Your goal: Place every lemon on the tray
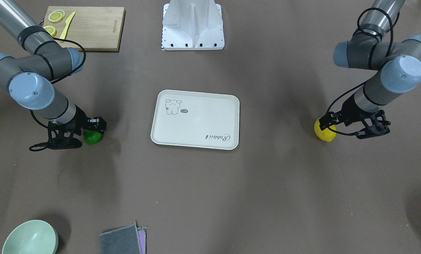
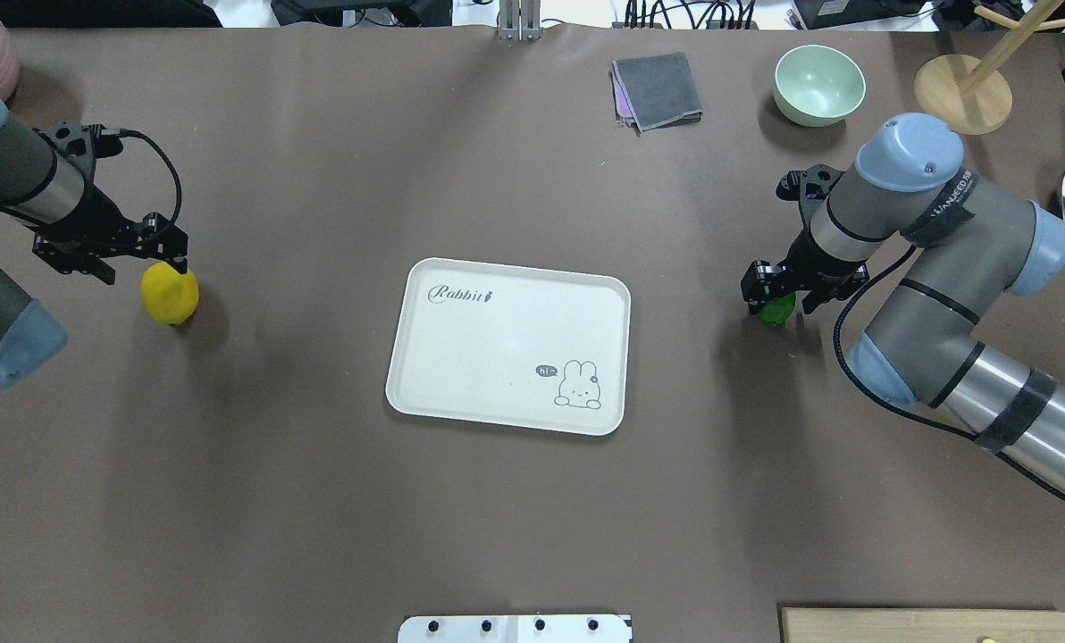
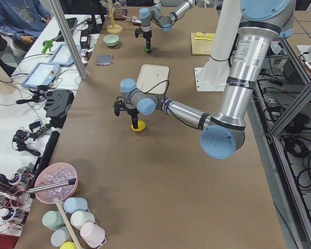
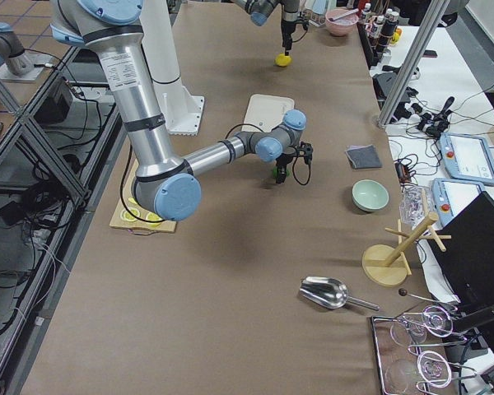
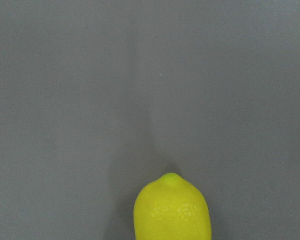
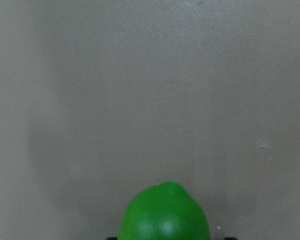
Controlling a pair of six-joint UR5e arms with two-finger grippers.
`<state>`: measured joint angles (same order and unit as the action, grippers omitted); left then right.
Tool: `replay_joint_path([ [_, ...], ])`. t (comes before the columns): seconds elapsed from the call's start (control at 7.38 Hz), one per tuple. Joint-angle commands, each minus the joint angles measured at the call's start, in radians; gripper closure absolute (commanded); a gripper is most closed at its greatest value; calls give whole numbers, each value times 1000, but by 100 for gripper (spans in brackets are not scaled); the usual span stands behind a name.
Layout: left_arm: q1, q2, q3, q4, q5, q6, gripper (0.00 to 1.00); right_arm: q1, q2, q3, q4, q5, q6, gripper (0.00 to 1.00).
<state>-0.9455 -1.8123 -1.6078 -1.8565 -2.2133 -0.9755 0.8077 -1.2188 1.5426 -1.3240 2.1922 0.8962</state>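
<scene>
The cream tray [image 2: 506, 357] with the "Rabbit" script lies empty at the table's middle [image 1: 196, 121]. The yellow lemon [image 2: 170, 295] rests on the table to its left [image 1: 325, 132] and fills the bottom of the left wrist view [image 5: 172, 210]. My left gripper [image 2: 168, 268] is open, low over its top [image 1: 327, 121]. The green lemon [image 2: 776, 310] [image 1: 92, 137] sits right of the tray. My right gripper [image 2: 775, 299] is down around it and closing on it [image 1: 94, 128]. In the right wrist view the lemon [image 6: 164, 212] shows between the fingertips [image 6: 111, 238].
A wooden cutting board [image 1: 90, 24] with lemon slices [image 1: 56, 16] and a yellow knife [image 1: 67, 25] lies near the robot's base. A green bowl [image 2: 818, 85], a grey cloth [image 2: 658, 89] and a wooden stand [image 2: 961, 94] sit at the far edge.
</scene>
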Motion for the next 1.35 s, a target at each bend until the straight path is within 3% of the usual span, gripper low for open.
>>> replay_joint_path([
  [0.0,34,16,12,-65,29,-52,3,-1,31,-24,0,0,4,28],
  [0.14,34,15,22,-67,29,-58,3,-1,35,-30,0,0,4,33],
  [0.27,37,15,23,-67,29,-61,3,-1,35,-29,2,0,4,52],
  [0.41,47,16,29,-85,29,-75,5,-1,35,-29,2,0,4,62],
  [0.54,50,16,46,-120,30,-100,18,-1,36,-26,2,1,4,63],
  [0.81,50,16,49,-144,29,-100,100,2,48,14,0,9,7,63],
  [1.22,47,19,39,-135,15,-86,100,-42,126,62,-4,38,110,63],
])
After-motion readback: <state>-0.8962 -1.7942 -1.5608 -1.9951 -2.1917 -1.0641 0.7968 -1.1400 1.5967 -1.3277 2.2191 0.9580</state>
